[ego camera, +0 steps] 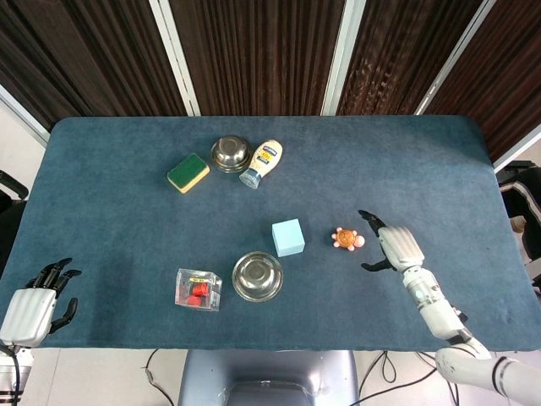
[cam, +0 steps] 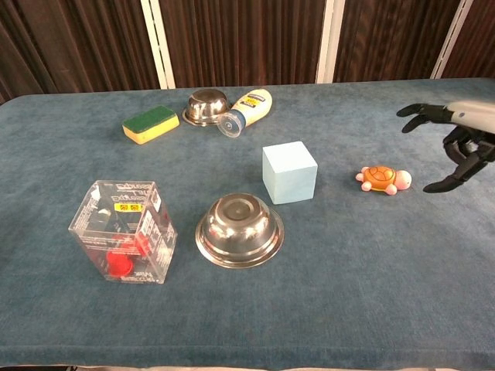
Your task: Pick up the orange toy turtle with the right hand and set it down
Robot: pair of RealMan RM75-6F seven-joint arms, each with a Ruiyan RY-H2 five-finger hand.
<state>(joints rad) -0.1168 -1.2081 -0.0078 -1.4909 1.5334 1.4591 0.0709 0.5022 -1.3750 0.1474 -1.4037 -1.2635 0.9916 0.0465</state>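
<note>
The orange toy turtle (ego camera: 347,238) (cam: 383,178) lies on the blue tablecloth, right of the light blue cube (ego camera: 288,237) (cam: 289,171). My right hand (ego camera: 395,246) (cam: 458,141) hovers to the turtle's right, fingers spread, holding nothing and clear of the toy. My left hand (ego camera: 38,298) hovers over the table's near left corner with fingers apart and empty; the chest view does not show it.
An upturned steel bowl (ego camera: 257,276) (cam: 240,229) and a clear box with red pieces (ego camera: 199,289) (cam: 124,230) sit near the front. At the back lie a green-yellow sponge (ego camera: 188,172), a second steel bowl (ego camera: 229,154) and a mayonnaise bottle (ego camera: 261,163).
</note>
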